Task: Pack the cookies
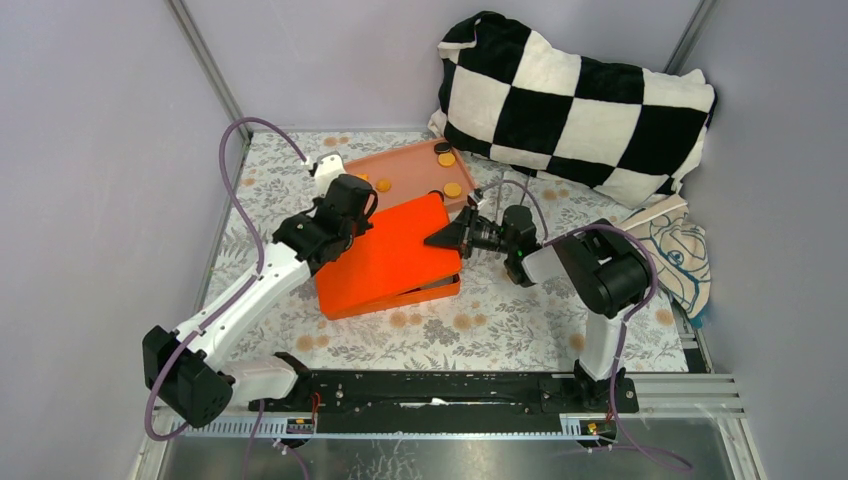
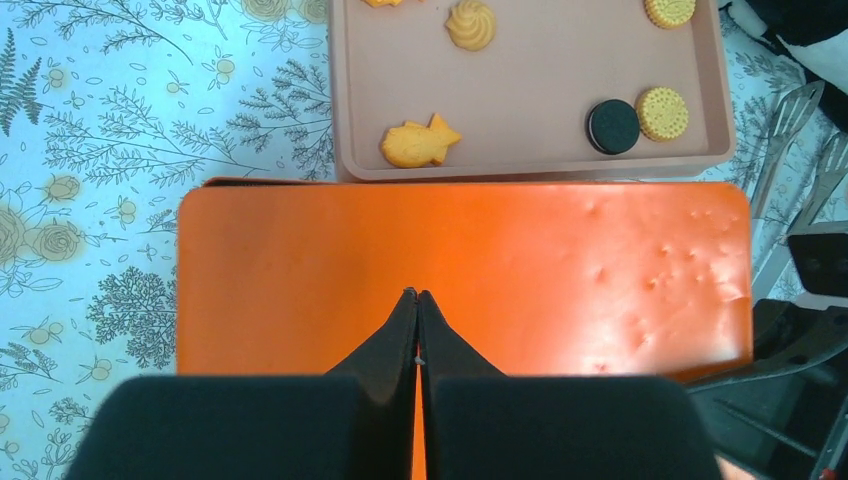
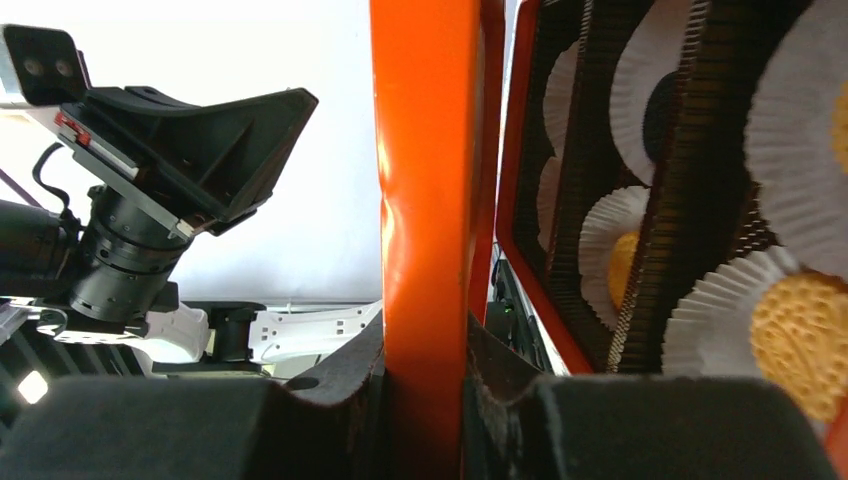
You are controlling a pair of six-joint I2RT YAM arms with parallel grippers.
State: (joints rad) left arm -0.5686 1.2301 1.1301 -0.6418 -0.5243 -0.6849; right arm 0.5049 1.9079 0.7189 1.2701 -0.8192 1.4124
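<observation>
Two robot arms are working over a floral tablecloth (image 1: 480,325). The right gripper (image 3: 425,372) is pinching one edge of an orange lid (image 2: 460,270), with a jaw pressed against each face of it. The lid is sitting tilted over an orange box (image 1: 400,298) – a gap between them is showing in the right wrist view. Inside the box, white paper liners (image 3: 800,130) are sitting in a brown ridged divider, and some of them are holding round golden cookies (image 3: 800,340). The left gripper (image 2: 416,297) is fully closed and holding nothing, its tips pointing across the lid's top; whether they are touching it is unclear. More cookies are lying loose in a pink tray (image 2: 550,90) just behind the box – a fish shape (image 2: 418,143), a swirl (image 2: 470,24), and a black sandwich cookie (image 2: 612,126) beside a round golden one (image 2: 662,113). A black-and-white checked pillow (image 1: 575,100) is leaning at the back.
</observation>
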